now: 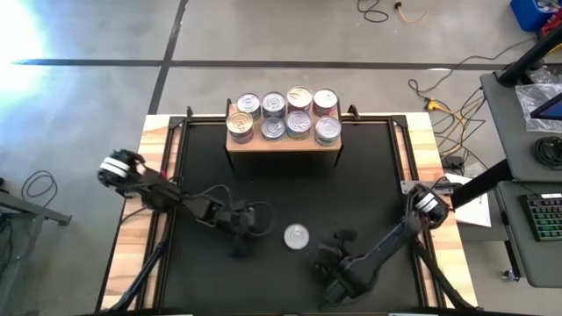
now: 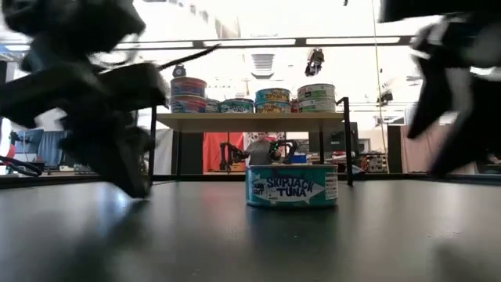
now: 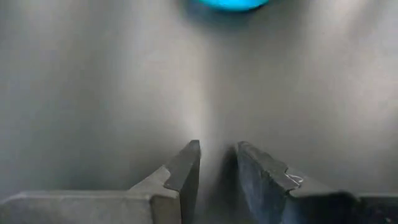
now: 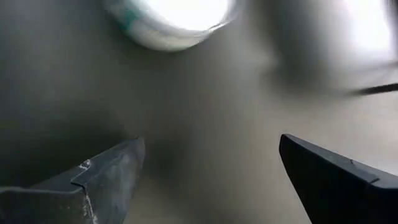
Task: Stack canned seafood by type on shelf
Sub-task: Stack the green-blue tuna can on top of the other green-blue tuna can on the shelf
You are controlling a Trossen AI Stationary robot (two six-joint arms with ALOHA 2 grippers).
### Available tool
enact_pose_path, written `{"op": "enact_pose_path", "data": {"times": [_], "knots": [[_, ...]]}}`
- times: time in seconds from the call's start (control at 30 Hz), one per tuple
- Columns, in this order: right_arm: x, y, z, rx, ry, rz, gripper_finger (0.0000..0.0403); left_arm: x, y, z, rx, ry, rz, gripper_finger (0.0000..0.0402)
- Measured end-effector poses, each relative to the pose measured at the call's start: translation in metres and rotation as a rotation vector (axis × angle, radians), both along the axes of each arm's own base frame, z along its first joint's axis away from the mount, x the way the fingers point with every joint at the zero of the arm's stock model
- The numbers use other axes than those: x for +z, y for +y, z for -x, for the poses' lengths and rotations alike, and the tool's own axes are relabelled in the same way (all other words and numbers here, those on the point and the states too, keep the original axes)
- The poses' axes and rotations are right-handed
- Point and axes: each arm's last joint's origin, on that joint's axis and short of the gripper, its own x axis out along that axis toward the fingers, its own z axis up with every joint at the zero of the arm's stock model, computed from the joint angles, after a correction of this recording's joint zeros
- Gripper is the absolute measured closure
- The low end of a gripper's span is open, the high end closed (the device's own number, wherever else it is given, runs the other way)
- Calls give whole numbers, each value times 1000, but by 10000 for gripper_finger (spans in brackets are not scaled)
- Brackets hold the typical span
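Just air between both grippers' fingers (image 3: 186, 168).

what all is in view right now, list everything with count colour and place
cans on shelf: eight lids seen from above, mostly silver, at least one gold, in two rows on the shelf; the low view shows some stacked
lone can: one, silver lid, teal label reading skipjack tuna, on the mat between the two grippers
shelf: one, light wood on thin black legs, far middle of the table
mat: one, black, covering most of the table
table: one, light wood edges showing around the mat
cables: several, dark and yellow, on the floor to the right
left gripper: dark, jaws narrowly apart, empty, left of the lone can
right gripper: dark, jaws wide open, empty, right of the lone can
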Motion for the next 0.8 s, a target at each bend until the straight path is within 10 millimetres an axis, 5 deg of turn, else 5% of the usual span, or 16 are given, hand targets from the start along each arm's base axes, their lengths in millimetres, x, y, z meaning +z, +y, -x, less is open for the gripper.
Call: {"op": "enact_pose_path", "data": {"times": [0.2,0.33,0.5,0.8], "knots": [[-11,22,-7,-47,-172,-244,39,-7,6,58,165,-13,39,312],[-8,29,-20,-48,-309,-324,39,-9,14,79,237,-14,97,319],[-18,8,-24,-162,-334,-275,39,-8,20,81,233,-34,94,325],[-31,-23,-32,-24,-122,-213,39,-3,12,63,182,39,-9,325]]}}
